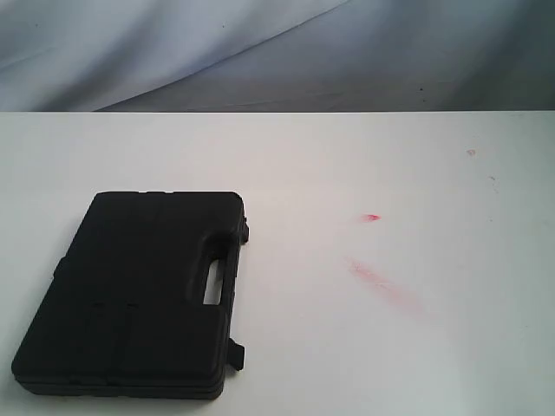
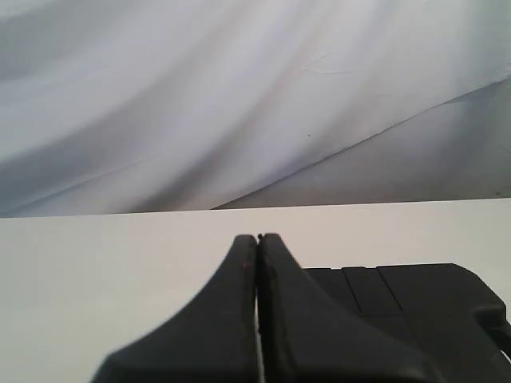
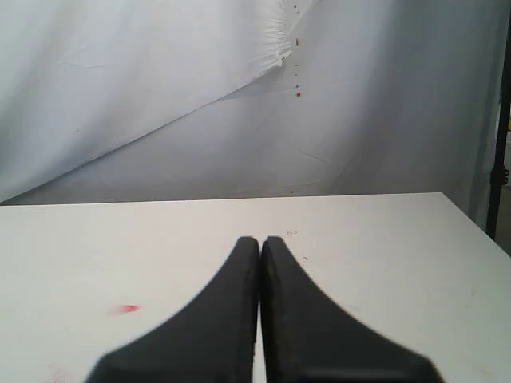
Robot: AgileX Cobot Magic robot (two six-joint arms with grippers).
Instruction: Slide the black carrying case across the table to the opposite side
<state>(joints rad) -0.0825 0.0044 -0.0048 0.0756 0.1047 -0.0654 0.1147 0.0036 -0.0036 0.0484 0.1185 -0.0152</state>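
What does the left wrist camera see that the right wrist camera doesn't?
Only the left wrist view shows the black carrying case. Only the right wrist view shows a red smudge. Both show a shut gripper, the left gripper in one and the right gripper in the other, plus the white table and pale cloth behind.

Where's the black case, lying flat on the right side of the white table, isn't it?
Not quite. The black case is lying flat on the left side of the white table, not the right. The exterior view shows it.
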